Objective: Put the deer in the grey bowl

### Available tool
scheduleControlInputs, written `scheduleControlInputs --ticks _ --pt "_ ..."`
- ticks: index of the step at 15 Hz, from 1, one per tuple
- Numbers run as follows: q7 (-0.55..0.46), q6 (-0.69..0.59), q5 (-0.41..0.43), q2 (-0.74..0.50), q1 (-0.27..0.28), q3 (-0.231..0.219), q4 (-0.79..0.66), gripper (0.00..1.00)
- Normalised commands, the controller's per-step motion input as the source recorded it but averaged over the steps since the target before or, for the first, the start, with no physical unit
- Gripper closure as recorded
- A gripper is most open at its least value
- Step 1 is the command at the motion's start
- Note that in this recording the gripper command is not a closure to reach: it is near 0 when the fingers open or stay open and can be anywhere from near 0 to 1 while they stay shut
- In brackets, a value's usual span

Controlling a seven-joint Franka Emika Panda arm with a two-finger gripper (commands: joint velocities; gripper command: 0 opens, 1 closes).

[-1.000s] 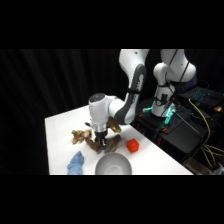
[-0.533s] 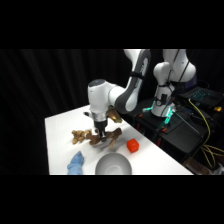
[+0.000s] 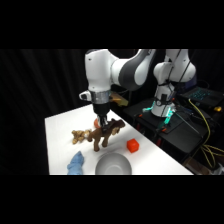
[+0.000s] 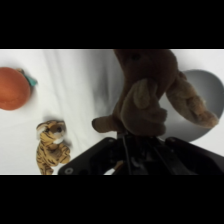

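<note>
1. White table [image 3: 60, 145] under a black backdrop, with dark equipment and cables past its far side.
2. Grey bowl [image 3: 113, 164] at the table's near edge, taken as landmark below.
3. Gripper [image 3: 103, 121] hanging above and behind the bowl, clamped on the deer [image 3: 105, 133].
4. Deer lifted clear of the table, up and just behind the bowl, body tilted, legs dangling toward the bowl's rim, not inside it.
5. Small tan animal [image 3: 78, 136] lying on the table behind and left of the bowl, close to the deer's hind end as seen from the side.
6. Blue toy [image 3: 76, 164] just left of the bowl, near the table's front edge.
7. Red cube [image 3: 132, 145] right of and slightly behind the bowl, apart from it.
8. Something orange-red [image 3: 96, 122] half hidden behind the gripper, farther back from the bowl.
9. From the wrist: deer [image 4: 145, 95] filling the middle, gripped low in the picture where the black linkage [image 4: 135, 157] closes around it; fingertips hidden by the toy's body.
10. Bowl [image 4: 200, 107] showing partly behind the deer at the right of that view.
11. Striped tan animal [image 4: 51, 146] on the table at lower left, well apart from the bowl.
12. Orange round toy [image 4: 14, 88] with a green stem at the far left edge, farthest from the bowl.
</note>
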Motion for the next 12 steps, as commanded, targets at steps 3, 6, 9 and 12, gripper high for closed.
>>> scheduleControlInputs --ticks 3,6,9,12 --pt "-0.13 -0.3 0.102 0.07 0.09 0.18 0.37 0.28" --pt "-0.08 -0.21 0.016 0.24 0.115 0.118 0.45 0.29" --pt "-0.06 -0.14 -0.062 0.37 0.098 0.052 0.45 0.29" --pt "-0.08 -0.11 -0.063 0.37 0.048 0.005 0.34 0.29"
